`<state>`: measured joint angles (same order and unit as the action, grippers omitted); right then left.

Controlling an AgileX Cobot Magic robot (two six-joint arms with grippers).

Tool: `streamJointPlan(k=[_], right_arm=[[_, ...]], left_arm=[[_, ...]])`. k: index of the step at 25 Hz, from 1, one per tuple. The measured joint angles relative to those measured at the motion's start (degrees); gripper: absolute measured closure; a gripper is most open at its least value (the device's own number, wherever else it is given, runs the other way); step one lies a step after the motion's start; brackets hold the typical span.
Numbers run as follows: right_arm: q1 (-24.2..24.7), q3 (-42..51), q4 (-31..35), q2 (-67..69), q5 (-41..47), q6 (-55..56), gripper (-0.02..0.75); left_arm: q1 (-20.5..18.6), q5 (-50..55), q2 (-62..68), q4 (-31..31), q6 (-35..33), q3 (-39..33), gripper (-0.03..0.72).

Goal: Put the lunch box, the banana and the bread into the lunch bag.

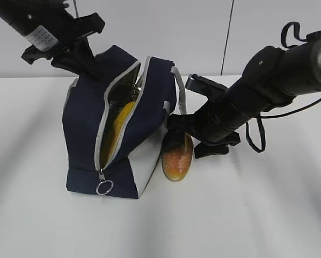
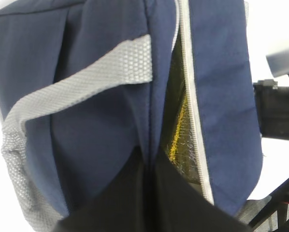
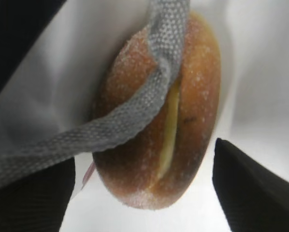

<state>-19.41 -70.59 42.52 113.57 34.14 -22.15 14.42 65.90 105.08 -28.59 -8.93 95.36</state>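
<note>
The navy lunch bag [image 1: 85,123] stands on the white table with its zipper open. The yellow banana [image 1: 120,126] shows inside the opening. My left gripper [image 1: 77,56] is shut on the bag's top edge; in the left wrist view [image 2: 149,162] a fold of navy fabric [image 2: 222,96] is pinched between the dark fingers [image 2: 115,203]. The bread [image 1: 177,157] lies on the table against the bag's white side. My right gripper [image 1: 176,131] is open around it, with the fingers [image 3: 251,188] standing clear of the roll [image 3: 193,96] on both sides. The lunch box is out of view.
A grey strap handle [image 3: 110,130] of the bag drapes across the bread between the right fingers. The zipper's ring pull [image 1: 104,187] hangs at the bag's front bottom. Silver lining [image 2: 180,145] shows yellow inside the opening. The white table [image 1: 246,215] spreads around.
</note>
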Motion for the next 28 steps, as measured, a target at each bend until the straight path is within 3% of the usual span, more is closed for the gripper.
streamJointPlan(k=[4,11,15,28], right_arm=[[0.0,-2.8,0.0,3.0,0.5,-0.6,0.097],[0.0,-3.9,-0.6,3.7,1.5,-0.8,0.267],[0.0,-4.1,-3.5,3.7,3.2,-0.7,0.296],[1.4,-4.1,-34.9,-5.2,17.4,13.3,0.304]], left_arm=[[0.0,0.0,0.0,0.3,0.0,0.0,0.691],[0.0,0.0,0.0,0.4,0.0,0.0,0.691],[0.0,0.0,0.0,0.5,0.0,0.0,0.691],[0.0,0.0,0.0,0.7,0.0,0.0,0.691]])
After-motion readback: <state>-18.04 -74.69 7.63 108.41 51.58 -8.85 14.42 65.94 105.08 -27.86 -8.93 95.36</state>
